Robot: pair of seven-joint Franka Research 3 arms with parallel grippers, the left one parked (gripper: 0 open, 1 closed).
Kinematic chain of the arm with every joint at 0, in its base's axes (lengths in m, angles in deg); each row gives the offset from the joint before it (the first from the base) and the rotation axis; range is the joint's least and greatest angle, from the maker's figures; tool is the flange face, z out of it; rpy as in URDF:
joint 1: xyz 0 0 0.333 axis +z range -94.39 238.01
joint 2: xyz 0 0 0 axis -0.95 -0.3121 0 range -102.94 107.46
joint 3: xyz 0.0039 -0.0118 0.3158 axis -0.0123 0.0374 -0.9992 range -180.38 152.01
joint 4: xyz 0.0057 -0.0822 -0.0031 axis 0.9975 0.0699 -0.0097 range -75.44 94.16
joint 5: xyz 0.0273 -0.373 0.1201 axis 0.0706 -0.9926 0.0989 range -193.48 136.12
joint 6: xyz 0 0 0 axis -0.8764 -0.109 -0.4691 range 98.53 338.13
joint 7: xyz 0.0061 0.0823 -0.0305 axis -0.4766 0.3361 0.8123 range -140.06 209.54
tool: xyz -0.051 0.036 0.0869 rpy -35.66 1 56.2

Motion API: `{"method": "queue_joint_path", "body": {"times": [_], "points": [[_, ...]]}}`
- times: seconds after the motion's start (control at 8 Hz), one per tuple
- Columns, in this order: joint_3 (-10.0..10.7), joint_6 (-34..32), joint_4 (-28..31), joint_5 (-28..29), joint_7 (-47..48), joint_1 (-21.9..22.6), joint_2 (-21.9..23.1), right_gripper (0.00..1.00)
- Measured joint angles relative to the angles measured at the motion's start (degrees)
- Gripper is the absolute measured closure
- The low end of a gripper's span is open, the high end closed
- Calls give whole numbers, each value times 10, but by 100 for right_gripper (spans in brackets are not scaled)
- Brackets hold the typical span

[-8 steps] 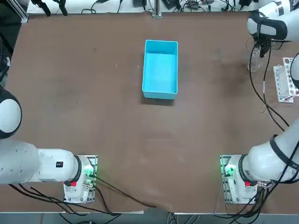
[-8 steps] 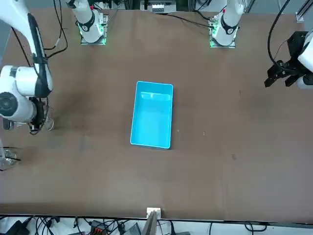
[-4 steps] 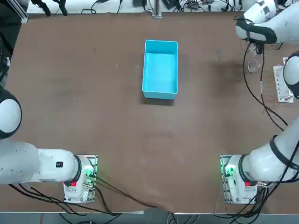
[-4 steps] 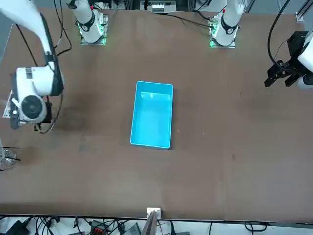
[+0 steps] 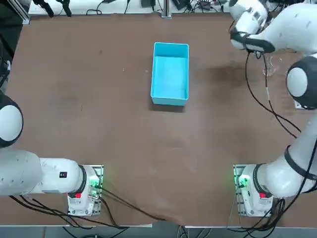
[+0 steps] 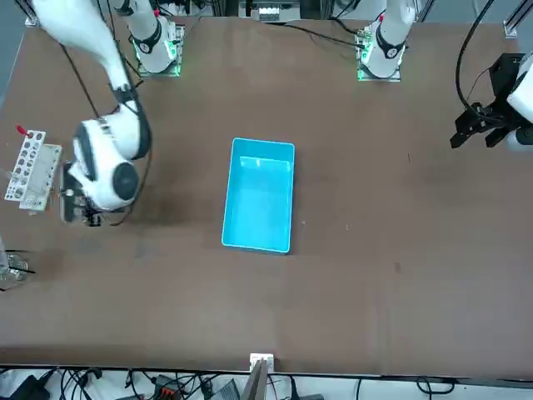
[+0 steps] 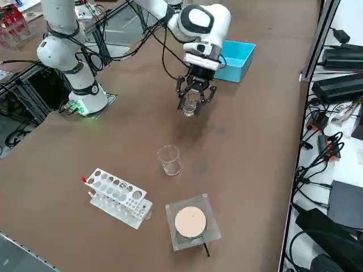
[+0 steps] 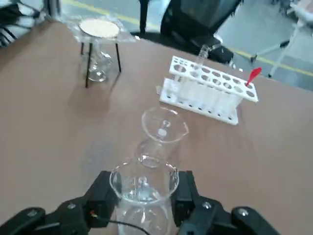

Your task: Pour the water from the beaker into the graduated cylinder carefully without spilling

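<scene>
1 beaker is pinched between the 2 fingers of the right end effector, which press on its glass wall from both sides just below the rim. It sits upright in the grip and hangs clear of the table, with its shadow on the brown top below. Water level inside: cannot tell.

Position: toward the far right part of the table, between the blue bin and the other glassware, well apart from both.

Graduated cylinder stands upright on the table by itself, apart from the held beaker and nothing touching it. In the wrist view it lies directly beyond the beaker.

Past the cylinder, near the table's right edge: 1 white test-tube rack with rows of round holes and 1 red marker at one end; beside it, 1 small stand with a round tan disc on top and a flask under it. Rack and stand are near each other, not touching.
</scene>
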Motion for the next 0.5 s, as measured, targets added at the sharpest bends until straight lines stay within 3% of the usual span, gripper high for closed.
{"method": "queue_joint_path", "body": {"times": [0.5], "points": [[0,-2,-14,-63,157,57,-77,39]]}}
